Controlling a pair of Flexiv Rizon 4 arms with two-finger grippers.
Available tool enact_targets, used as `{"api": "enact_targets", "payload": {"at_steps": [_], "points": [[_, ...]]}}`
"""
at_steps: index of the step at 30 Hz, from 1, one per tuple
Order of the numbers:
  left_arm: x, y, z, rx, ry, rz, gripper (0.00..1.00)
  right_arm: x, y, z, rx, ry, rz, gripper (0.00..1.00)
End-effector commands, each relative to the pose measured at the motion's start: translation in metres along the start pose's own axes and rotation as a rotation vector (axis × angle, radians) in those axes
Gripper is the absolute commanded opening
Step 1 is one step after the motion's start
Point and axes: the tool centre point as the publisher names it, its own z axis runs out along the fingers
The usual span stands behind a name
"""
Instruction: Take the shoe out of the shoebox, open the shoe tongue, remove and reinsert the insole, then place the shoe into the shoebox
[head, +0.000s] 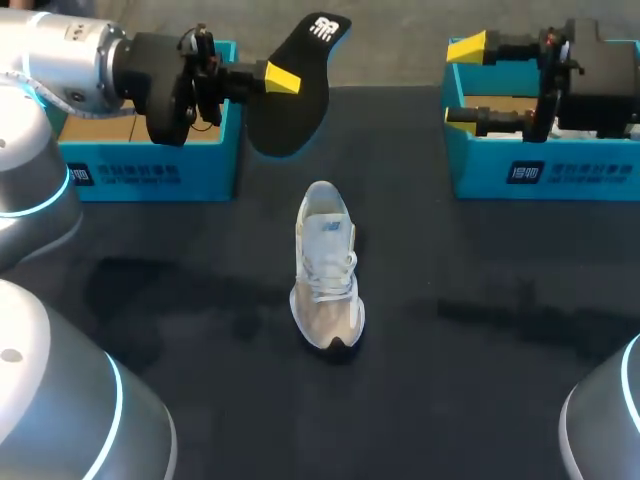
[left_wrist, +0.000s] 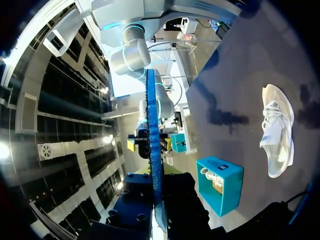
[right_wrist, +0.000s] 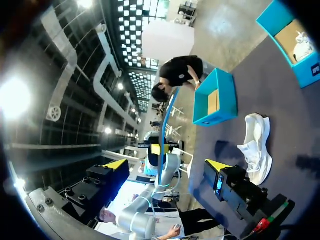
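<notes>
My left gripper (head: 283, 77) is shut on a black insole (head: 295, 95) and holds it in the air beside the left blue shoebox (head: 150, 170). From the left wrist the insole (left_wrist: 151, 150) shows edge-on as a thin blue strip rising from between the dark fingers (left_wrist: 172, 207). The white shoe (head: 326, 265) lies on the dark table at the middle, toe toward the front edge; it also appears in both wrist views (left_wrist: 277, 130) (right_wrist: 256, 147). My right gripper (head: 468, 84) hangs open and empty over the right blue shoebox (head: 545, 170), its yellow tips far apart (right_wrist: 167, 165).
Both shoeboxes stand open at the back of the table, one at each side. The right shoebox (right_wrist: 295, 37) holds something white. The left shoebox (right_wrist: 215, 97) shows a brown cardboard floor. Dark tabletop (head: 480, 380) surrounds the shoe.
</notes>
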Motion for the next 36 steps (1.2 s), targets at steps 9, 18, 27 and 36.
{"api": "enact_targets", "payload": {"at_steps": [9,18,27,36], "points": [[-0.012,-0.007,0.004,-0.038,-0.134,-0.603,0.0,0.0,0.001,0.002,-0.001,-0.003,0.001,1.0],[-0.003,-0.003,-0.009,0.003,-0.128,-1.272,0.0,0.0,0.001,0.002,-0.001,-0.003,0.001,1.0],[0.0,0.003,-0.013,0.032,-0.177,-1.532,0.0,0.0,0.001,0.002,-0.001,-0.003,0.001,1.0],[0.0,0.003,-0.013,0.032,-0.177,-1.532,0.0,0.0,0.001,0.002,-0.001,-0.003,0.001,1.0]]}}
